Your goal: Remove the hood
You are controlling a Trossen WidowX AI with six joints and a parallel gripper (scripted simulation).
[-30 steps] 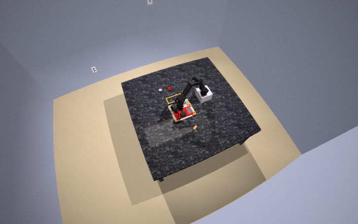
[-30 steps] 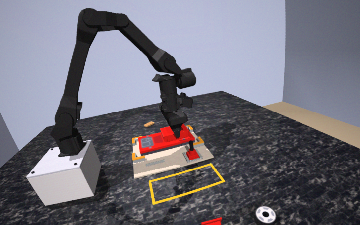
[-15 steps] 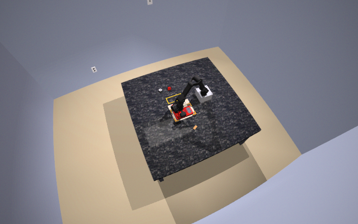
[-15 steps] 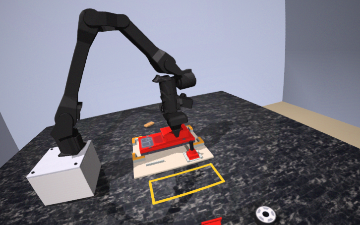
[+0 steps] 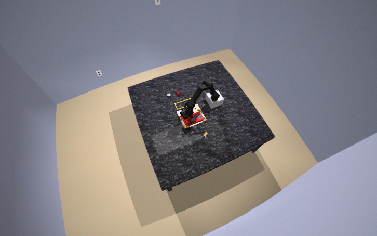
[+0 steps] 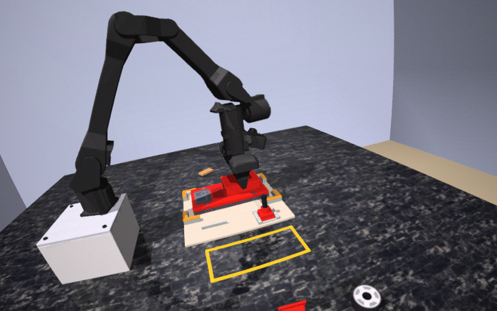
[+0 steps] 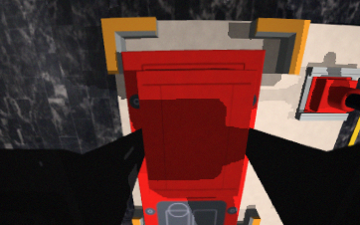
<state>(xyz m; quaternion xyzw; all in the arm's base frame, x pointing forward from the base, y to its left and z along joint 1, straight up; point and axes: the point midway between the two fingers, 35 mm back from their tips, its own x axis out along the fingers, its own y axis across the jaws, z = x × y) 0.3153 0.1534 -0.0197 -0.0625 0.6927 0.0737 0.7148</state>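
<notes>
The toy car (image 5: 188, 122) (image 6: 215, 201) (image 7: 195, 57) lies on a pale board, its red body between orange corner brackets. Its raised red hood (image 6: 229, 185) (image 7: 195, 110) is at the end away from the window. My gripper (image 6: 241, 181) (image 7: 193, 132) points down and is shut on the hood, one finger at each long side. The hood looks slightly askew to the body in the wrist view; any gap under it cannot be told. The marked area, a yellow outline (image 5: 182, 101) (image 6: 261, 266) (image 7: 356, 128), lies on the table beside the board and holds nothing.
The board (image 6: 239, 225) (image 7: 279, 124) also carries a red block with an upright black stick (image 6: 264, 203), between the car and the outline. A wooden block (image 5: 205, 134) (image 6: 205, 171) lies beyond the car. A red part (image 5: 178, 93) (image 6: 294, 307) and white wheel (image 6: 376, 299) lie past the outline.
</notes>
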